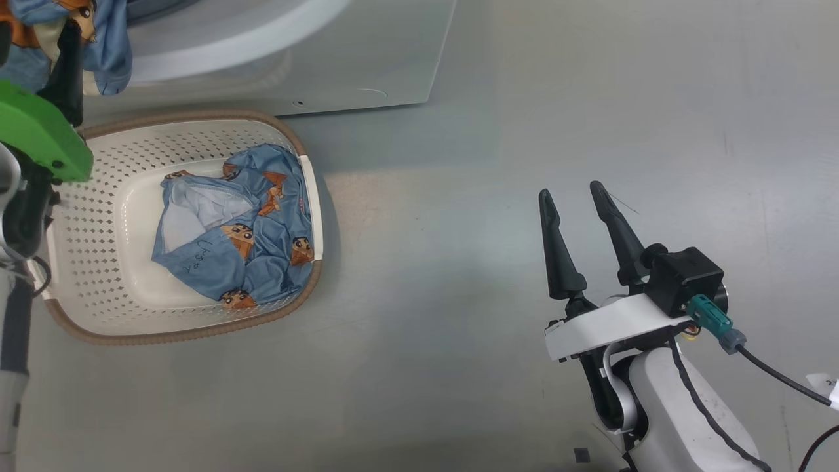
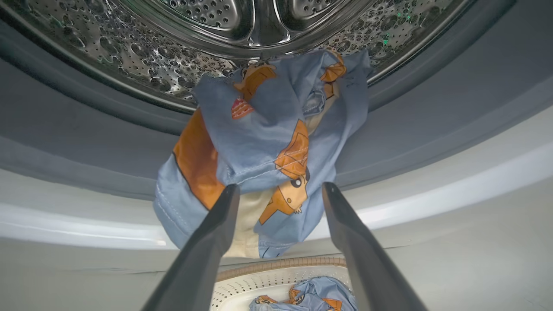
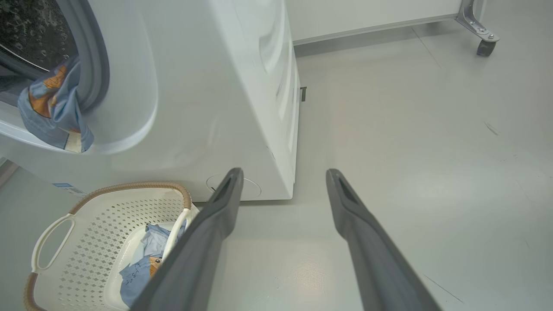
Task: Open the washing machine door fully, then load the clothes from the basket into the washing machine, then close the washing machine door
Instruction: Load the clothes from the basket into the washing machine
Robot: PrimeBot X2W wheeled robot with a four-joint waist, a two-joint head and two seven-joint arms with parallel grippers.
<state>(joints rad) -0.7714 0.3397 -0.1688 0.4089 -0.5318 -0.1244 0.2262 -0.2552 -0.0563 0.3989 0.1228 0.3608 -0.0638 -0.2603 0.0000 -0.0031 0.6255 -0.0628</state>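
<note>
Clothes split in 2. 1 garment [image 2: 268,142] hangs out of the washer [image 3: 216,86] mouth. Its top end lies on the drum [image 2: 173,65] edge, and the rest drapes over the grey gasket [image 2: 86,129] and the white front lip. The hem dangles above the basket [image 1: 85,236]. The other garment [image 1: 236,229] lies crumpled in the basket, toward its right side, with white lining showing. The basket sits on the floor [image 1: 459,262] just in front of the washer; can't tell if they touch.

Left gripper [image 2: 280,186]: fingers spread wide, gripping nothing. Tips flank the lower part of the hanging garment; can't tell if they touch the cloth.

Right gripper [image 1: 569,190]: also wide and empty, over bare floor, well right of the basket, fingers pointing toward the washer's corner.
</note>
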